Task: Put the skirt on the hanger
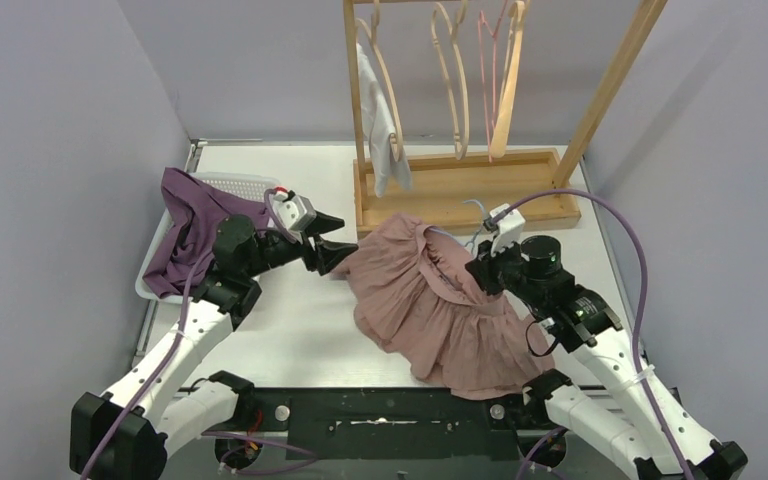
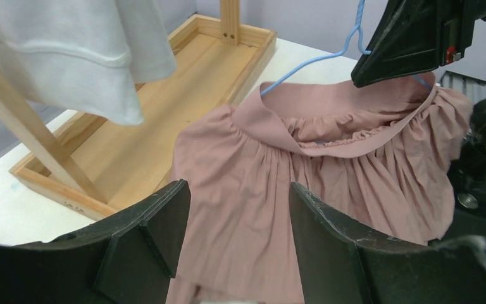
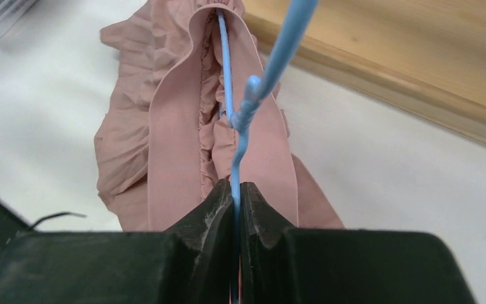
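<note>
A dusty pink pleated skirt (image 1: 430,310) hangs over the white table between my arms. A thin blue wire hanger (image 3: 226,82) runs inside its waistband, and its hook (image 2: 329,56) sticks out toward the wooden rack. My right gripper (image 1: 482,270) is at the skirt's right side, shut on the hanger's wire (image 3: 236,187). My left gripper (image 1: 335,242) stands open at the skirt's left edge. In the left wrist view its fingers straddle the pleated fabric (image 2: 237,190) without pinching it. The skirt (image 2: 329,171) hides most of the hanger.
A wooden rack (image 1: 460,185) stands at the back with several wooden hangers (image 1: 450,70) and a white garment (image 1: 380,130). At the left a purple garment (image 1: 195,225) drapes over a white basket (image 1: 245,183).
</note>
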You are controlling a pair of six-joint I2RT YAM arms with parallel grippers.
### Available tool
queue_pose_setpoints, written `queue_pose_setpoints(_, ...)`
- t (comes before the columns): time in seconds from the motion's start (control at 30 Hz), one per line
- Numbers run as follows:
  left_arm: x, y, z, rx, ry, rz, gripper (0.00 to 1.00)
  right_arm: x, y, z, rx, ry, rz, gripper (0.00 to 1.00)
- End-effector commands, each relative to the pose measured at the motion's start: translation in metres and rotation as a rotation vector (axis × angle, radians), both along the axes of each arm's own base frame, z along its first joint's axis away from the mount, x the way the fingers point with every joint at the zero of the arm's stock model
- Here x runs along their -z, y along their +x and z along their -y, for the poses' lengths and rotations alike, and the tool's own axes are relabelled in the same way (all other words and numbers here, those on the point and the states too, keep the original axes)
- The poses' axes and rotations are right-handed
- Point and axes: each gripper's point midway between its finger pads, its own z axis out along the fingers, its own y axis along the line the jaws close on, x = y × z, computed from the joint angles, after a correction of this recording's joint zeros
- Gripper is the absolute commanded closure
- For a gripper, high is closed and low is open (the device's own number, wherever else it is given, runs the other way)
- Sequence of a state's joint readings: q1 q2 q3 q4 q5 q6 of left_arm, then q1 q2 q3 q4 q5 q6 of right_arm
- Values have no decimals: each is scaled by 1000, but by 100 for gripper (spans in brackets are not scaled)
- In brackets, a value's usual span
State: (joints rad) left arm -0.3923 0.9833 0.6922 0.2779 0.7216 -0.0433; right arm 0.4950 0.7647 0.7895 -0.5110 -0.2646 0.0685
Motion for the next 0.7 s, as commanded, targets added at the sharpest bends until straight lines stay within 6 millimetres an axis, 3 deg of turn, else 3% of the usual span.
queue_pose_setpoints(0.0, -26, 15, -5, -98, -76, 68, 42, -49, 43, 48, 392, 76, 141, 100)
queue_pose_setpoints(0.2, -8, 24, -17, -207, -91, -7, 42, -75, 69, 113, 677, 82, 166, 100)
queue_pose_setpoints(0.3, -5, 21, -17, -206, -93, -25, 42, -103, 86, 137, 743, 111, 201, 100)
queue_pose_setpoints(0.5, -3, 19, -18, -208, -89, -47, 42, -171, 115, 166, 791, 86, 284, 100)
queue_pose_setpoints(0.67, 0, 15, -19, -207, -100, -71, 42, -209, 138, 178, 745, 33, 309, 100)
